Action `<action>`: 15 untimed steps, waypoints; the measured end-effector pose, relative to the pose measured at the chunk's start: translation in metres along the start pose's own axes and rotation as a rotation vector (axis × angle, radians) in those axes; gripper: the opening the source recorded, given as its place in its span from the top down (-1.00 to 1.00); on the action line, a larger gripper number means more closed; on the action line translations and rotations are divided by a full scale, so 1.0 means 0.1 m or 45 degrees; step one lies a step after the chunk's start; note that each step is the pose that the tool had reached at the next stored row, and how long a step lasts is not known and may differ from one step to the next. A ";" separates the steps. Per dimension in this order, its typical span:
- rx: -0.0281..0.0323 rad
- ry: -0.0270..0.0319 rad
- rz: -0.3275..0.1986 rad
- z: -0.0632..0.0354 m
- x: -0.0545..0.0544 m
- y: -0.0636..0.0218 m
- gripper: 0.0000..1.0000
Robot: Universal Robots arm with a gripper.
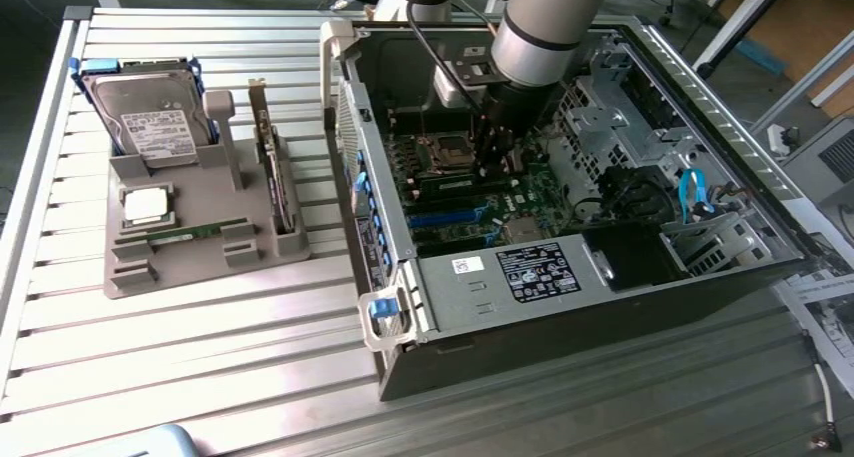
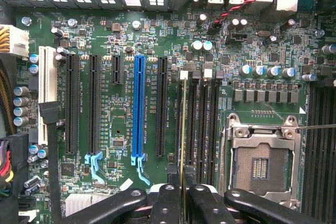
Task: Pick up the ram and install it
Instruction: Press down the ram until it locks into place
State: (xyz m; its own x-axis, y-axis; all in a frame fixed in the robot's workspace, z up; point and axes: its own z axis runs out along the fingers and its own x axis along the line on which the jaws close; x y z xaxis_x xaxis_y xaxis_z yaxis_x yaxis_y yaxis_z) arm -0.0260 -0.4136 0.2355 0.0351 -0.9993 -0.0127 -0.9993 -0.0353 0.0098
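Insertion is the step in hand, you'd judge: from outside, the gripper [image 1: 497,147] reaches down into the open case [image 1: 400,307] over the motherboard [image 1: 534,192]. White case labels aren't legible. At the wrist, nearly closed jaws pinch the ram [image 2: 182,129] edge-on over a memory slot [image 2: 190,124]. Next calls for square alignment and even pressure.

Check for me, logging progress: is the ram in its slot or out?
In, or nearly: the ram stands edge-on in a motherboard slot, hand gripping it.
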 end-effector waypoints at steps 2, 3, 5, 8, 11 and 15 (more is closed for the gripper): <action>0.0001 -0.0003 0.000 0.006 0.00 0.000 0.73; 0.0002 -0.0003 0.000 0.010 0.00 0.000 0.73; -0.0001 0.0001 0.000 0.014 0.00 0.000 0.73; 0.0001 -0.0002 0.000 0.020 0.00 0.000 0.73; 0.0000 -0.0001 -0.001 0.025 0.00 0.000 0.73; 0.0000 -0.0001 -0.001 0.032 0.00 0.000 0.73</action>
State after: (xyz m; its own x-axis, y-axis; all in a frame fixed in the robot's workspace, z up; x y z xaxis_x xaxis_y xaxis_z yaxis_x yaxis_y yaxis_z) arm -0.0260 -0.4136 0.2323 0.0357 -0.9993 -0.0128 -0.9993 -0.0358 0.0098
